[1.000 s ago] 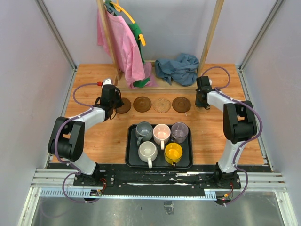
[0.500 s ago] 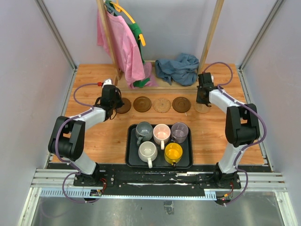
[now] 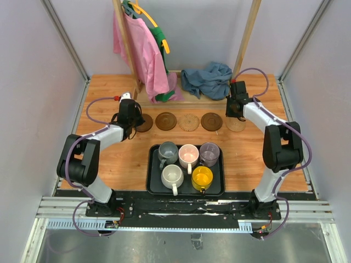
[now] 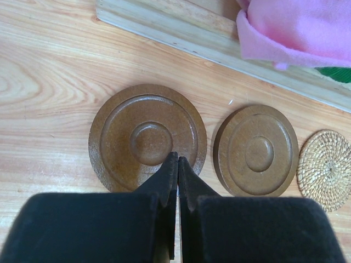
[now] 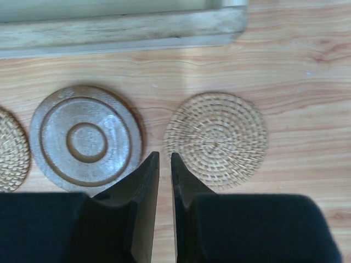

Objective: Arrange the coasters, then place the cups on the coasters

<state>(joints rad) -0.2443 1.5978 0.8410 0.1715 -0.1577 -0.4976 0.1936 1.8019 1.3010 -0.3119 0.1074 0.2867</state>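
Bright, even light is falling from overhead onto my tabletop (image 3: 129, 164), leaving only soft, narrow shadows. In my right wrist view a pale sheen is washing over the brown coaster (image 5: 85, 139). Wood grain is showing crisp, while my black jaws are sitting dark and featureless along the bottom.

Five coasters (image 3: 189, 122) lie in one row running left to right across the far half of the bench (image 3: 109, 164), just before the rack's base rail (image 3: 189, 101) near the far edge. A heap of cloth (image 3: 207, 80) lies behind that rail, right of centre. Before the row, at the middle of the near edge, a tray (image 3: 152, 186) holds five cups (image 3: 188, 154), three in the back row and two in front.
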